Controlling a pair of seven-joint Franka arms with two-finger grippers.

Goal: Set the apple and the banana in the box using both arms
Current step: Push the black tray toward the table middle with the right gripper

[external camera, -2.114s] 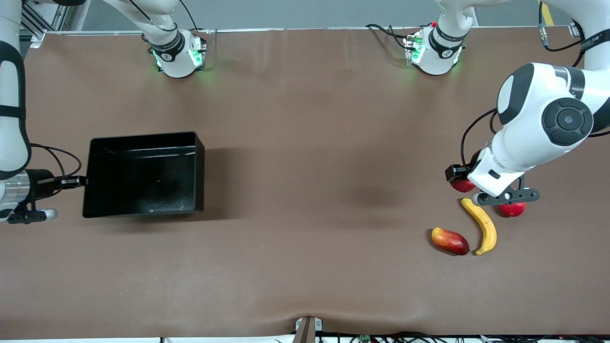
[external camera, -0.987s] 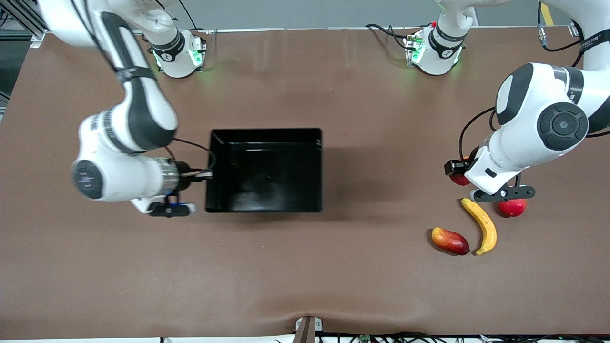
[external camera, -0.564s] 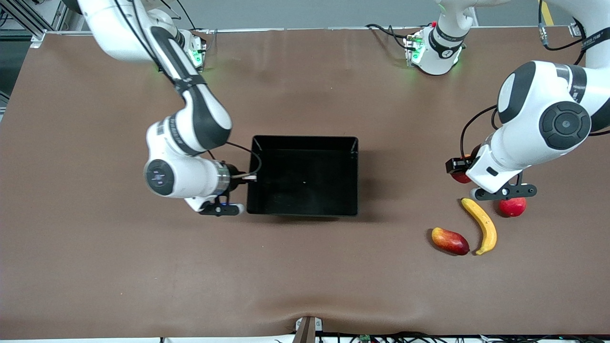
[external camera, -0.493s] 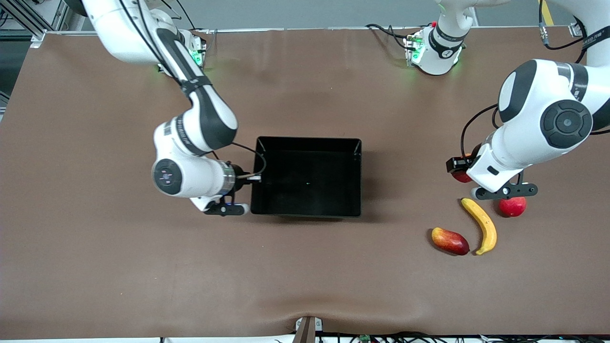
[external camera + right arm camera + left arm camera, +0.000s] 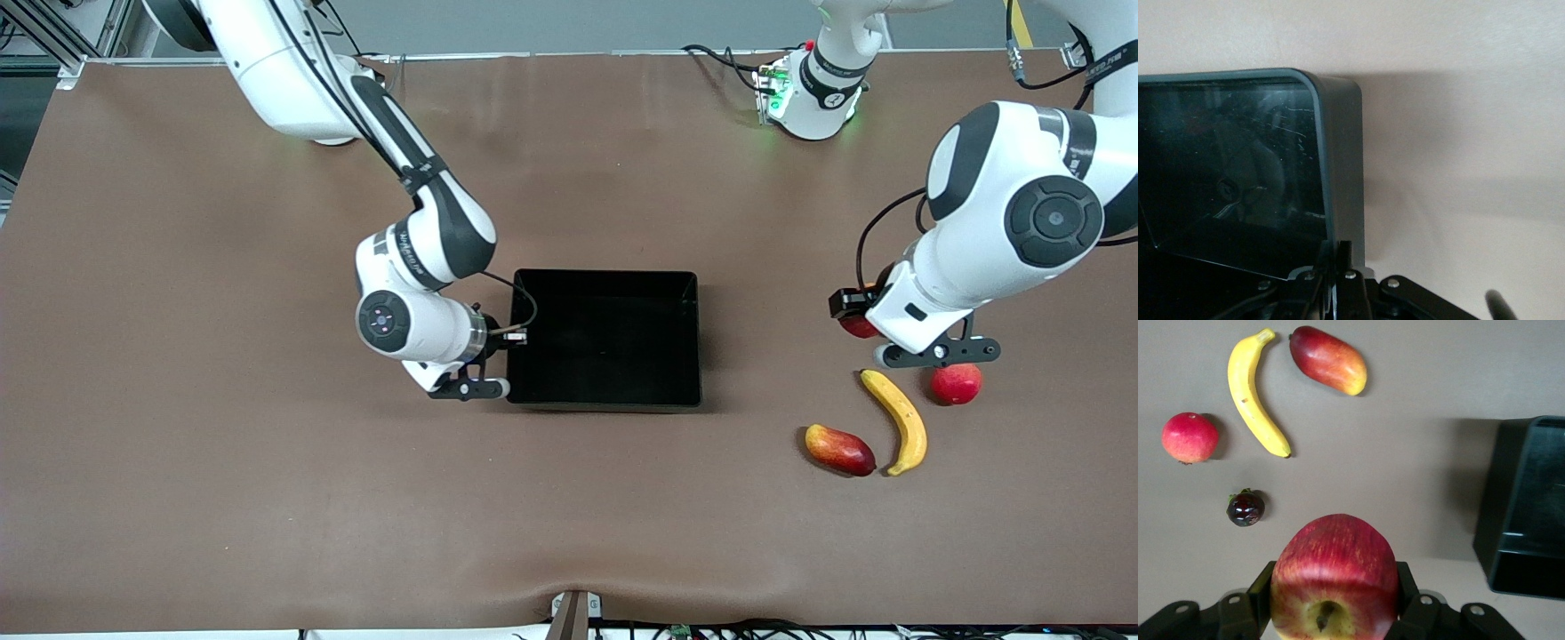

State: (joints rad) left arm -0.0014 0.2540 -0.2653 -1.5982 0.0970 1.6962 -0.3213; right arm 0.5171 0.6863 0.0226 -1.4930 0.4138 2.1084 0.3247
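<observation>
Left gripper [image 5: 1335,613] is clamping the apple [image 5: 1334,577] above the table; right gripper [image 5: 1336,277] is pinching, fingers nearly together, the box [image 5: 607,340] wall. Box is sitting empty.

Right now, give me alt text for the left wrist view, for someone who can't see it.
The left gripper holds a red apple up close above a brown table. On the table lie a banana, a red-yellow mango-like fruit, a round pinkish-red fruit and a small dark fruit. The black box sits at the edge.

Apple [image 5: 1334,577] mostly behind left arm [image 5: 1013,240].
</observation>
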